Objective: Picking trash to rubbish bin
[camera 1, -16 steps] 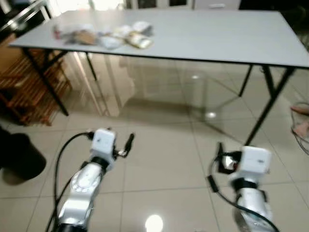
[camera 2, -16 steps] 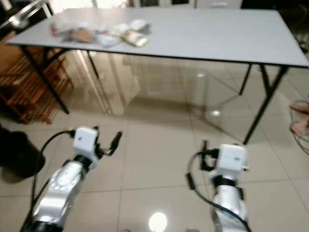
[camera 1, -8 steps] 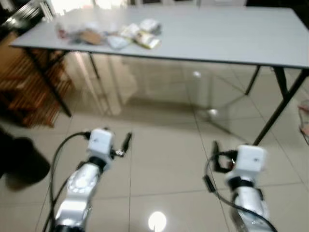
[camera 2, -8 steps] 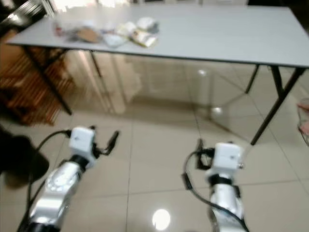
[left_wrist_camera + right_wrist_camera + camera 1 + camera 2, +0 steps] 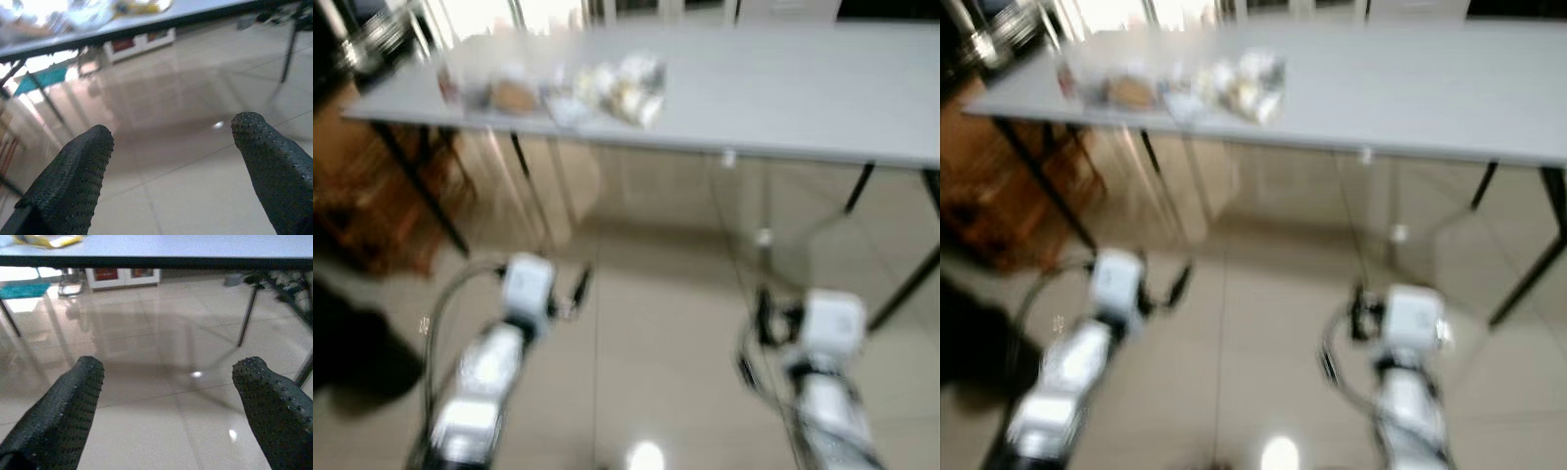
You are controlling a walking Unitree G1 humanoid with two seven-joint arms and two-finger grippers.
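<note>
floor (image 5: 656, 323): glossy beige tile, wide bare stretch between the robot and the table, light glare spots on it
table (image 5: 803, 88): long grey top on thin black legs, near edge runs straight across the head views; open space under it, right part of the top bare
wooden rack (image 5: 362, 196): brown slatted thing beside the table's left end, blurred
dark object (image 5: 357, 352): black shape on the floor, well left of the table's near edge and close to the left arm; too blurred to name
trash (image 5: 558, 88): loose pile of wrappers and crumpled bits on the table's left part, near its front edge; white, yellow, brown and a red piece, detail lost to blur
yellow wrapper (image 5: 46, 240): lies at the table's edge, seen in the right wrist view
left gripper (image 5: 171, 147): at about table height, short of the table, well apart from the trash; fingers (image 5: 73, 171) spread wide, nothing between them
right gripper (image 5: 166, 396): at about table height, short of the table; fingers (image 5: 264, 396) spread wide, holding nothing
</note>
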